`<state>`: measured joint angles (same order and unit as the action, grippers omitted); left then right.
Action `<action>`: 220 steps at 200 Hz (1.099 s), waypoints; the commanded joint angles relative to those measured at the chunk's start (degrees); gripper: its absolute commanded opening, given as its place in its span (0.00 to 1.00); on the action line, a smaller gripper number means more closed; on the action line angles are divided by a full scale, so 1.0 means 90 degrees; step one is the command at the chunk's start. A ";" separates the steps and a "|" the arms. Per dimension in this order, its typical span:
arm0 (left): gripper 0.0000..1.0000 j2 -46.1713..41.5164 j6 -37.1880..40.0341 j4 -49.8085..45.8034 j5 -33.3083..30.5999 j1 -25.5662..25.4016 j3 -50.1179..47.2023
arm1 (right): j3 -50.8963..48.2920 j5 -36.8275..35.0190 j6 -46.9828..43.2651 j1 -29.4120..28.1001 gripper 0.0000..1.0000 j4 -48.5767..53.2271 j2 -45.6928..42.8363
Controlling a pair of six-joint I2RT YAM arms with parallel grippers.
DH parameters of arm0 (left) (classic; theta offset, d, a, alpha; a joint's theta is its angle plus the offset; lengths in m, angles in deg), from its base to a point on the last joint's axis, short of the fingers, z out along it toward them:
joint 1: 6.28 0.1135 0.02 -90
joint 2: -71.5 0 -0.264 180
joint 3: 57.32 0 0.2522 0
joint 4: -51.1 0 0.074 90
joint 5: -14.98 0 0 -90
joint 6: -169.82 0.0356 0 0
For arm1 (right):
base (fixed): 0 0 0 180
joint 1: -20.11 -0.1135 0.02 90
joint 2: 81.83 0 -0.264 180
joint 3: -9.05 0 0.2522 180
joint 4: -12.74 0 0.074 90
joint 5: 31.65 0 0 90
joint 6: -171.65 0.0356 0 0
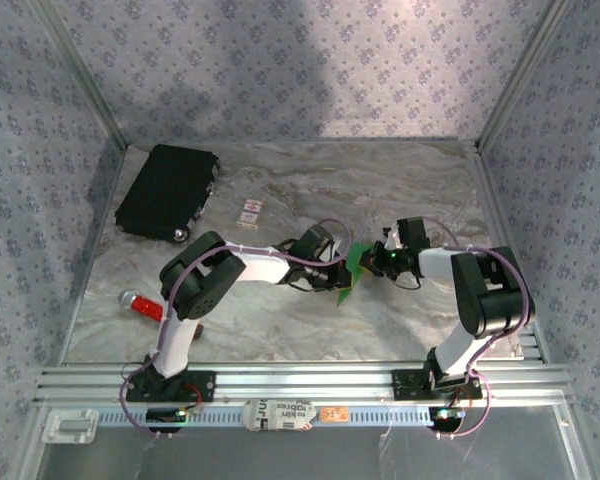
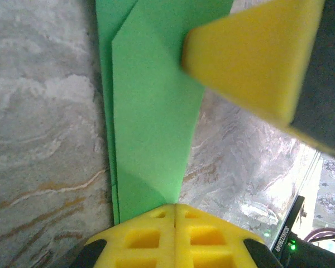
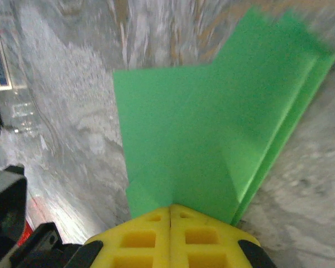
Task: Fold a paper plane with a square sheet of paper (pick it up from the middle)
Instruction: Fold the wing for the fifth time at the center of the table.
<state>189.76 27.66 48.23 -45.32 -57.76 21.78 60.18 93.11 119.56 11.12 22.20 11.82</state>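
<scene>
The bright green sheet of paper [image 1: 356, 264] is folded into a slim, layered paper plane shape and hangs just above the table between both grippers. My left gripper [image 1: 340, 276] is shut on its lower end. In the left wrist view the paper [image 2: 151, 111] runs up from my shut jaws [image 2: 175, 206], with a finger of the right gripper [image 2: 251, 56] at the upper right. My right gripper [image 1: 376, 259] is shut on the upper end. In the right wrist view the paper [image 3: 201, 139] spreads out from its shut jaws [image 3: 170, 207], layered edges on the right.
A black rectangular case [image 1: 167, 190] lies at the back left, with a small white card [image 1: 250, 211] beside it. A red bar-shaped tool [image 1: 143, 304] lies near the left arm's base. A paper roll [image 1: 280, 412] sits on the front rail. Patterned walls enclose the marble table [image 1: 400, 190].
</scene>
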 commanded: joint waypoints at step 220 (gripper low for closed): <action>0.00 -0.0001 -0.0262 -0.0412 -0.0516 -0.0256 -0.0523 | 0.1480 -0.0162 -0.0619 0.1204 0.08 0.0690 0.0290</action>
<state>189.13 26.35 50.72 -47.38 -58.35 20.21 74.93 90.91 113.97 22.37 26.22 20.06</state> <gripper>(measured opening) 0.039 0.073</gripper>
